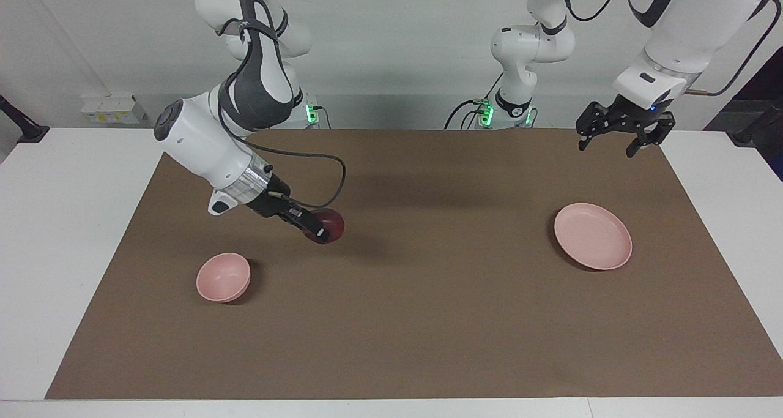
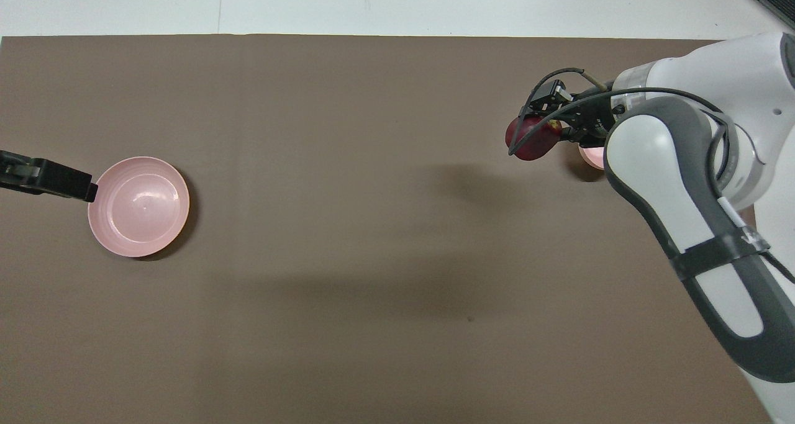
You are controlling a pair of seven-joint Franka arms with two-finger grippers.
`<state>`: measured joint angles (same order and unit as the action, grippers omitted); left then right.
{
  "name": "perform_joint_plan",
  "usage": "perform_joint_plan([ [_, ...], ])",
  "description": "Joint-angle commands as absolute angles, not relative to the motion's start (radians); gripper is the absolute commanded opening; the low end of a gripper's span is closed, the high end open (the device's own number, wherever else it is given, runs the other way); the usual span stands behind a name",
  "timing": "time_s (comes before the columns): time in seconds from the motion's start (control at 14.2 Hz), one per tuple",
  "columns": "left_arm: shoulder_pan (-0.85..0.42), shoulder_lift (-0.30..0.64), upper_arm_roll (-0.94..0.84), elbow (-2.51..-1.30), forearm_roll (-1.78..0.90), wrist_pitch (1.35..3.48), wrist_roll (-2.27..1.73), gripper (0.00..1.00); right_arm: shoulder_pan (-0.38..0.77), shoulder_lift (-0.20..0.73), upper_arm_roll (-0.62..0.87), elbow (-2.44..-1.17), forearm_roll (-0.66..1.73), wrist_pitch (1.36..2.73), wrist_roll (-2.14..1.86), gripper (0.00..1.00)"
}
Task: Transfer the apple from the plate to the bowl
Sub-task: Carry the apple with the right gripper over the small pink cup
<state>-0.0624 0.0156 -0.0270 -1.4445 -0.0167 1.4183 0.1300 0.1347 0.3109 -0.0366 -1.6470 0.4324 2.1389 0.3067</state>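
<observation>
The dark red, round apple (image 1: 329,225) is pinched in the right tool (image 1: 319,227), held above the brown mat (image 1: 428,320) beside the pink bowl (image 1: 223,277). The left tool (image 1: 618,126), spread, is still moving, raised, away from the bare plate (image 1: 593,235).

Overhead view: the bowl (image 2: 592,156) was mostly hidden under the right arm (image 2: 683,182), only a pink sliver showing beside the apple (image 2: 531,139); the right end effector (image 2: 562,129) was crowded by cable and wrist, so its fingers on the apple could not be made out there. The left end effector (image 2: 46,179) was cut off by the picture's edge, only a dark tip showing next to the plate (image 2: 138,206). Facing view: both arms' upper links ran out of the top edge, and the end effector's fingers covered part of the apple (image 1: 330,225).
</observation>
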Motion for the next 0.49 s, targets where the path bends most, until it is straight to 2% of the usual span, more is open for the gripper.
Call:
perform_joint_plan([
  [0.0,-0.089,0.012,-0.023,-1.404,0.021,1.373,0.118,1.0,0.112,0.325,-0.028,-1.637,0.313,2.239,0.166,0.0],
  [0.14,-0.087,-0.028,-0.026,-1.431,0.018,1.379,0.117,1.0,0.112,0.336,-0.028,-1.637,0.195,2.292,0.129,0.0],
  [0.42,-0.084,-0.034,-0.026,-1.448,0.014,1.379,0.11,1.0,0.062,0.386,-0.026,-1.64,-0.006,2.431,0.023,0.0],
])
